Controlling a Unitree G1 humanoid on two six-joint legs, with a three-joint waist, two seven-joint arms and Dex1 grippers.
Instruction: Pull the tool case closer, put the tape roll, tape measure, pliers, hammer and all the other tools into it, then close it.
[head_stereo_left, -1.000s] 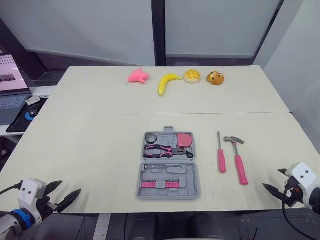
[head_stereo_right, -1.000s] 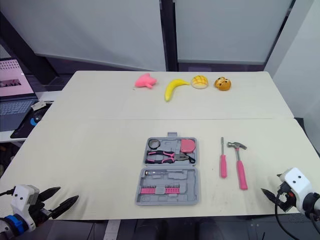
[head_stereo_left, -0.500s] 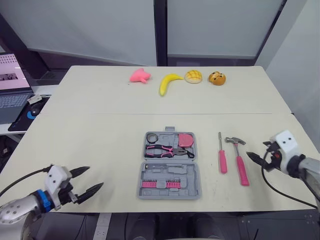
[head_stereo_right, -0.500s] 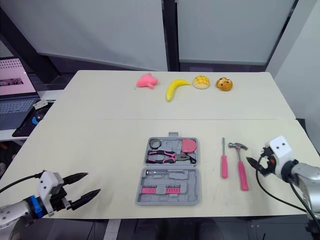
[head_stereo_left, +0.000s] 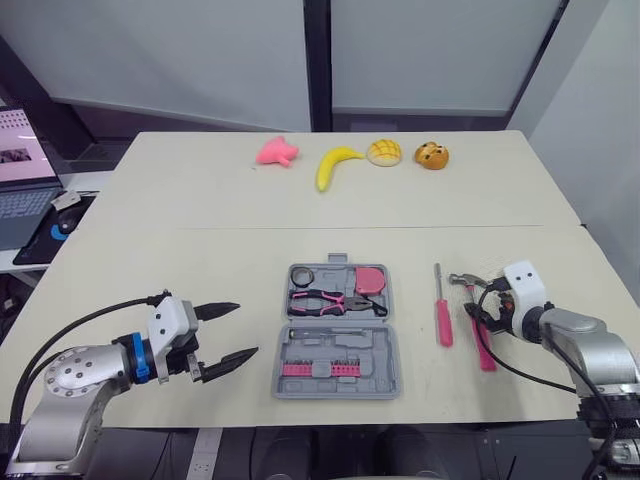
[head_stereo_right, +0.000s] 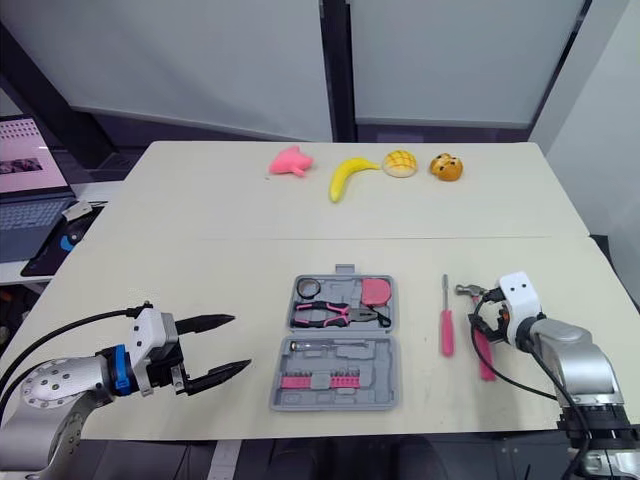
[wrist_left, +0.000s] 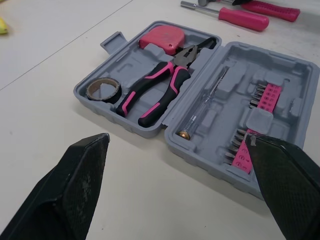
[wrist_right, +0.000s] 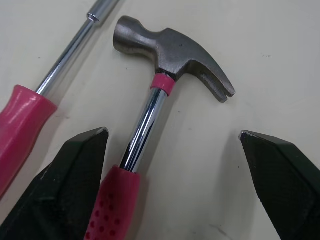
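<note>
The tool case (head_stereo_left: 386, 372) lies open and flat in the lower middle of the head view, near the front edge of the table (head_stereo_left: 200, 250). In its far half I see the tape roll (wrist_left: 102, 91), the pliers (wrist_left: 160, 87) and the tape measure (wrist_left: 162, 41). The near half holds a row of bits.

Just right of the case, apart from it, lie a screwdriver (head_stereo_left: 442, 322) and the hammer (wrist_right: 170, 47), side by side and not touching. My right gripper (wrist_right: 172, 134) hangs low over the hammer. Its fingers are spread wide with nothing between them yet, and the steel shaft lies between them, close to one finger.

I judge the hammer to be stiff and heavy at the head. The chrome shaft looks slippery, so I would close on the top of the dotted pink grip, where the weight tips less. The screwdriver is near enough to be pushed by that finger.

My left gripper (head_stereo_left: 245, 328) is at the lower left, pointing at the case, also wide open and empty. The case looks like light, hard plastic that would slide easily, and I would take it by its near rim.
</note>
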